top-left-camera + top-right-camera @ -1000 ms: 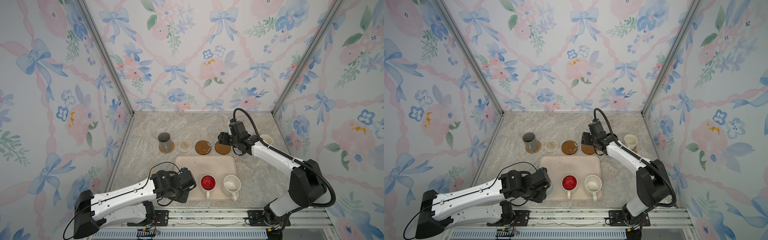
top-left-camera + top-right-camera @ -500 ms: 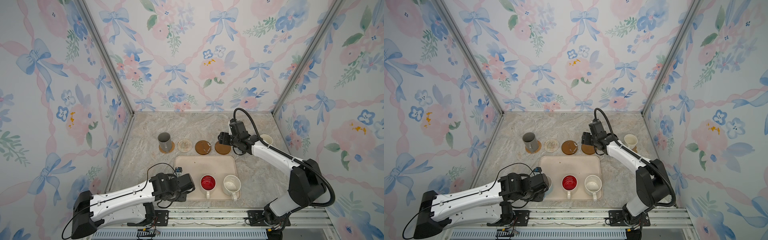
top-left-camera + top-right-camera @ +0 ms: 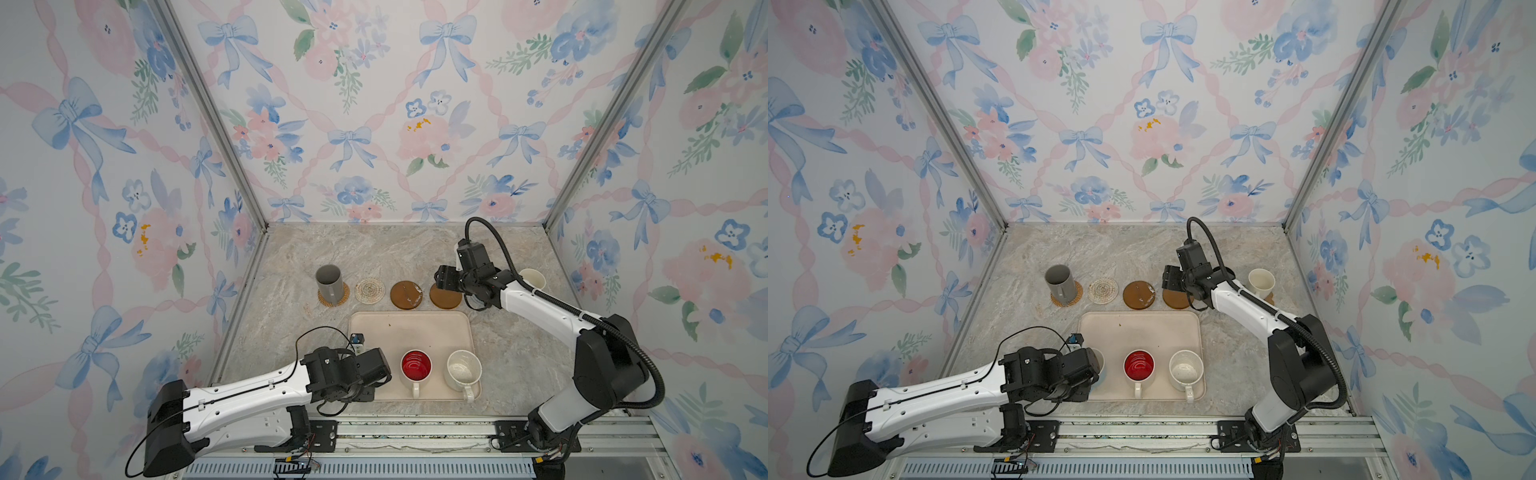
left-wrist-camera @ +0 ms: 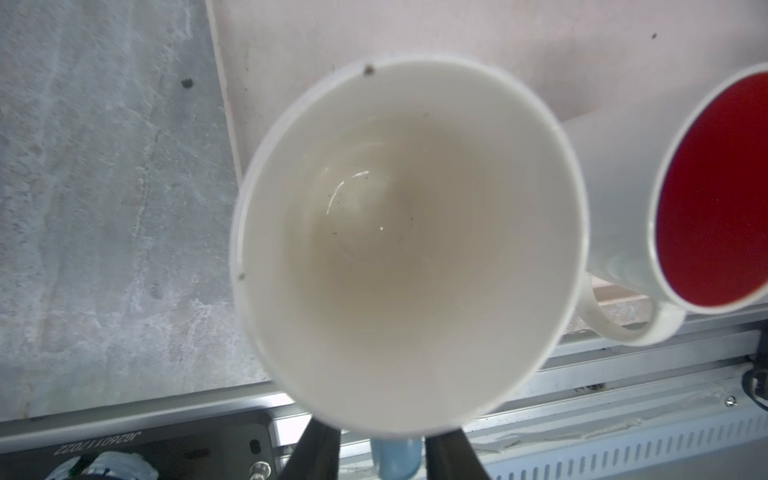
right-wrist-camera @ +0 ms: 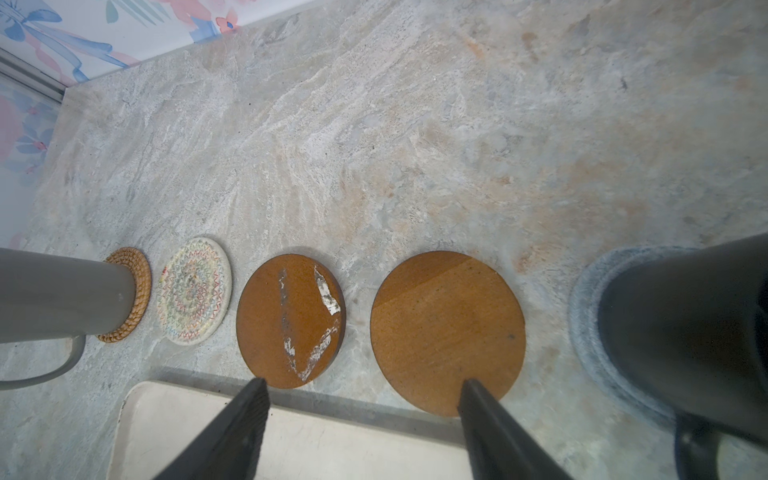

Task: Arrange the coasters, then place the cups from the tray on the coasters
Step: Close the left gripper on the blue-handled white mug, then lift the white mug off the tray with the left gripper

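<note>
Marble tabletop [image 3: 374, 253], floral walls [image 3: 374, 124], aluminium rail [image 3: 415, 428]

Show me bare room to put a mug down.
Free: the tray's back half, behind the mugs; the table behind the coasters; the woven coaster, scratched brown coaster and plain brown coaster. Crowded: the tray's front edge, with the red mug, speckled mug and the left gripper on the blue mug.
</note>
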Available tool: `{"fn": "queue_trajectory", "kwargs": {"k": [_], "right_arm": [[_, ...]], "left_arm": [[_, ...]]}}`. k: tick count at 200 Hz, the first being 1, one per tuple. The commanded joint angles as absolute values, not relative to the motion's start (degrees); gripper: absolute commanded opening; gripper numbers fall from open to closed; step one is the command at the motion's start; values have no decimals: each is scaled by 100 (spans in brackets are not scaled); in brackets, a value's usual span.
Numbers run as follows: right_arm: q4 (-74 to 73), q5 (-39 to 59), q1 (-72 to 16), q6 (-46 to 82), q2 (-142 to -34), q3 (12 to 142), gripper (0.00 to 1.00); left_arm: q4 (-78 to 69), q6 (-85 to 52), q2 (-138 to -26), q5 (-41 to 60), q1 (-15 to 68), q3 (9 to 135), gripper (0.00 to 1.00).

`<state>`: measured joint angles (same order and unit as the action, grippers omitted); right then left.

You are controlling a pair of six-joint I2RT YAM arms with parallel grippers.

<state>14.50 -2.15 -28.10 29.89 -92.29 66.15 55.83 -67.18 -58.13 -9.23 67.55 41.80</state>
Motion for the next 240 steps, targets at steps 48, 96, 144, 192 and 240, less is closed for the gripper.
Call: {"fn": "queue_trajectory", "kwargs": {"k": [48, 96, 144, 192, 240], "right_arm": [[1369, -108, -2746, 3085, -9343, 6662, 75], [1378, -112, -2749, 3073, -9352, 6671, 75], [1383, -101, -2736, 3067, -9378, 6692, 75], [1390, -88, -2725, 3049, -9378, 6691, 74], [1400, -87, -2708, 3045, -9366, 6681, 74]], "left_arm": [[5478, -6697, -6135, -1169, 6800, 4104, 31], [5387, -6696, -6130, -1198, 6804, 4078, 26], [5383, -6705, -6135, -1240, 6803, 4069, 21], [5385, -6706, -6170, -1297, 6805, 4060, 17], [5379, -6710, -6258, -1336, 6803, 4060, 8]]}}
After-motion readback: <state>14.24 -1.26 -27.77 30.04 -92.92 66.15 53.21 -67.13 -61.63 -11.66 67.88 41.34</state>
